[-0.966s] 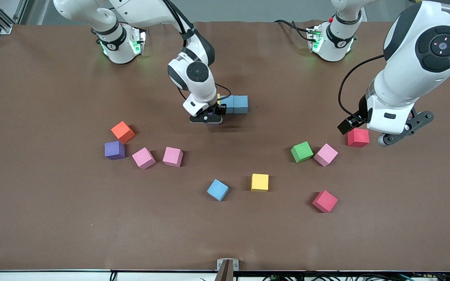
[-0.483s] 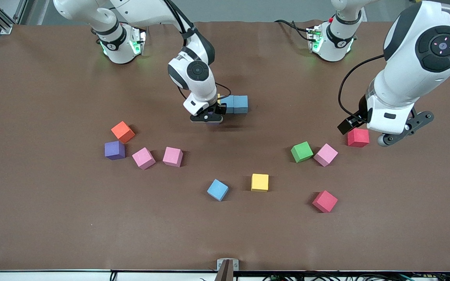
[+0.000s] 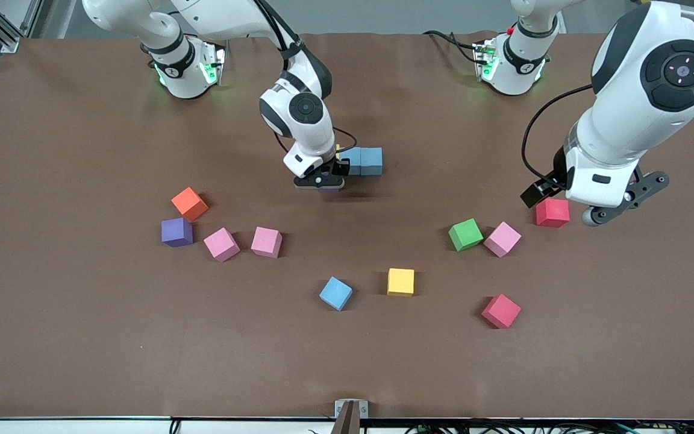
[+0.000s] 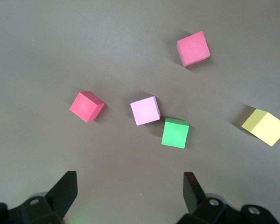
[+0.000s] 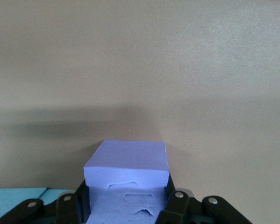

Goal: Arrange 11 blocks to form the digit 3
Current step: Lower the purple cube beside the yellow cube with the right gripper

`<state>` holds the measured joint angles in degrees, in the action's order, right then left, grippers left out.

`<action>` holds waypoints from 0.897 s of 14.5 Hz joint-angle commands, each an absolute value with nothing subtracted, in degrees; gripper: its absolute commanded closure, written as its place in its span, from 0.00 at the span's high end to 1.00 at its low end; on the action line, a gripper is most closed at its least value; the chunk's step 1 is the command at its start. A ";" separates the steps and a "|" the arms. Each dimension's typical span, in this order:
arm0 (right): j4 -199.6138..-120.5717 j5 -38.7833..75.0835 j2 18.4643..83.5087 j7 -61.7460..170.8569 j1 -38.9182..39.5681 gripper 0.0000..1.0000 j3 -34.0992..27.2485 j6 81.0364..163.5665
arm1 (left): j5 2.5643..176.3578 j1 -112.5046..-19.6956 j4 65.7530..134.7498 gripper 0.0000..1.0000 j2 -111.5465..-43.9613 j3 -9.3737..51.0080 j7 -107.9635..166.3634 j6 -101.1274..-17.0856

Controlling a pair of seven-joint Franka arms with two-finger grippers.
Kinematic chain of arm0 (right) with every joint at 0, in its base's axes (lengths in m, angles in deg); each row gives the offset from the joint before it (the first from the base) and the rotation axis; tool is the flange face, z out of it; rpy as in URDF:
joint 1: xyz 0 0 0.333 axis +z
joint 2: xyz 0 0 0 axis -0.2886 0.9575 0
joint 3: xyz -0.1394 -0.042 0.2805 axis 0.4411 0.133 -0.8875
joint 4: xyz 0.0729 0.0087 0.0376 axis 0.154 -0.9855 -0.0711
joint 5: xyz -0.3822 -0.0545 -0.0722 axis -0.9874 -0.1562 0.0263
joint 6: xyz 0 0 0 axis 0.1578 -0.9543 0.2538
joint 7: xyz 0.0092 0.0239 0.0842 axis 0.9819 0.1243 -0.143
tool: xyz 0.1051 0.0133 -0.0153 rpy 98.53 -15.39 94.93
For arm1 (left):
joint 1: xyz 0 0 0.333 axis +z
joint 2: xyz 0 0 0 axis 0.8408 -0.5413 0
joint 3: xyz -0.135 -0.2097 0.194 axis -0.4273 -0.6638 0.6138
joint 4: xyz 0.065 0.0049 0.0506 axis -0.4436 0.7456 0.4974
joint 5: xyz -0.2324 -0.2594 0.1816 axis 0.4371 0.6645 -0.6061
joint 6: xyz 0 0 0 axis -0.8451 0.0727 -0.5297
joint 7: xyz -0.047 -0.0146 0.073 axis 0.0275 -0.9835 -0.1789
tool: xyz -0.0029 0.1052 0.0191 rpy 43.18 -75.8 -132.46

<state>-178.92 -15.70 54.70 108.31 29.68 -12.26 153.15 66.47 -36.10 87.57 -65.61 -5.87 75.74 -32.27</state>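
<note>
On the brown surface [image 3: 82, 337], ten loose blocks lie nearer the front camera than two light blue blocks [image 3: 365, 161]. The left gripper [image 4: 130, 193] waits with fingers wide over the red block [image 3: 552, 212]. A purple block [image 5: 127, 169] is held by the right gripper [image 3: 321, 181] beside the light blue blocks; it should be seated flush before release.

Purple block [image 5: 126, 184]: clamped between the right gripper's fingers [image 5: 177, 207], level, top face clear of the fingertips. Two light blue blocks [image 3: 364, 161] touch side by side just beside those fingers, with a yellow block mostly hidden by them. Ten loose blocks lie apart; a red block [image 4: 87, 106], pink block [image 4: 145, 110] and green block [image 4: 175, 133] sit ahead of the left gripper's spread fingers [image 4: 65, 193].
</note>
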 commanded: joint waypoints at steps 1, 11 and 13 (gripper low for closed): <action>-181.40 -15.09 56.88 114.06 31.65 0.99 -12.74 152.58 | 66.23 -35.78 86.94 1.00 -65.49 -6.30 74.78 -31.24; -176.12 -15.00 56.79 114.43 31.30 1.00 -12.65 149.42 | 66.23 -35.78 86.94 1.00 -65.49 -6.30 74.78 -31.24; -174.98 -15.00 56.70 114.26 31.13 1.00 -12.57 149.15 | 66.06 -35.69 86.85 1.00 -65.58 -6.30 74.69 -31.24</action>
